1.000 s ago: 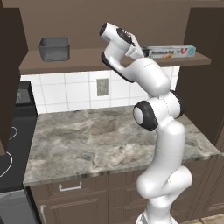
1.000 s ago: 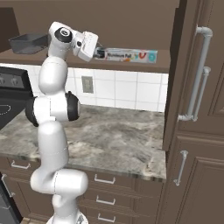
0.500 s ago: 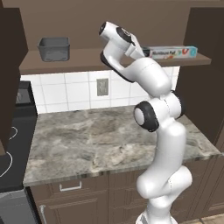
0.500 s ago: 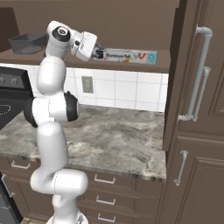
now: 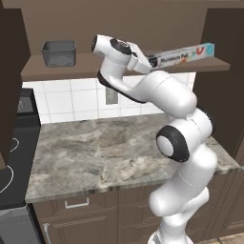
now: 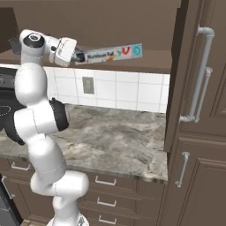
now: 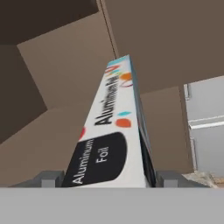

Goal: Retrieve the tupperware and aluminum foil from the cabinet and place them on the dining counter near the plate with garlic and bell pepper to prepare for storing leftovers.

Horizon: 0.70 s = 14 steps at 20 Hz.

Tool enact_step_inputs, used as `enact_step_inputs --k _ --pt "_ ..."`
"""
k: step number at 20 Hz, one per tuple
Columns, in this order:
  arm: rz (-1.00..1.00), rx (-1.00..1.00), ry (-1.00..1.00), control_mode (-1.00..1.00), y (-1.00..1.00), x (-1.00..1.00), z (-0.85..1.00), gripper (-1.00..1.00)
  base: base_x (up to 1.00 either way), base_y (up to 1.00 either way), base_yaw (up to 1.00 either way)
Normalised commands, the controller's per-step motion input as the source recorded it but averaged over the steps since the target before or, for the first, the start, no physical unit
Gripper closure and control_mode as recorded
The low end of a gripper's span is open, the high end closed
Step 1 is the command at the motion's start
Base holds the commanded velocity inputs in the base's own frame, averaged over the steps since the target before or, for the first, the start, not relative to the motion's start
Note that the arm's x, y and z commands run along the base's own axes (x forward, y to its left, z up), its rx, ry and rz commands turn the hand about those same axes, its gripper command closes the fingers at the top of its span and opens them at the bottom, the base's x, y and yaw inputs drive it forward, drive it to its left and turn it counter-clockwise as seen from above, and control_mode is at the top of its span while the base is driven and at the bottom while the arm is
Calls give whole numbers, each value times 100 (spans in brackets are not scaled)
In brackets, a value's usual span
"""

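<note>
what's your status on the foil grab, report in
Tool closed, fingers either side of aluminum foil box end. Box tilted up off cabinet shelf. Tupperware on shelf, far left. Nothing in the way.

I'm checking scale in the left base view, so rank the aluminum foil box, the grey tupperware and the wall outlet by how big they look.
1. aluminum foil box, longest.
2. grey tupperware, though it is bulkier than the box.
3. wall outlet, smallest, partly behind the arm.

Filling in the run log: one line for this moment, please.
stage: lifting foil | aluminum foil box: off cabinet shelf | gripper: jaws closed on box end | tupperware: on shelf, untouched
</note>
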Motion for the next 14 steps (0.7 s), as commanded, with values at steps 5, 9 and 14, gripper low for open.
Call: enact_step_inputs --k 5,9,14 --pt "10 -2 -2 -100 -2 -100 -11 100 0 0 0" --pt "10 1 0 -100 -11 -100 9 100 0 0 0" --pt "19 0 1 -100 -11 -100 2 100 0 0 0"
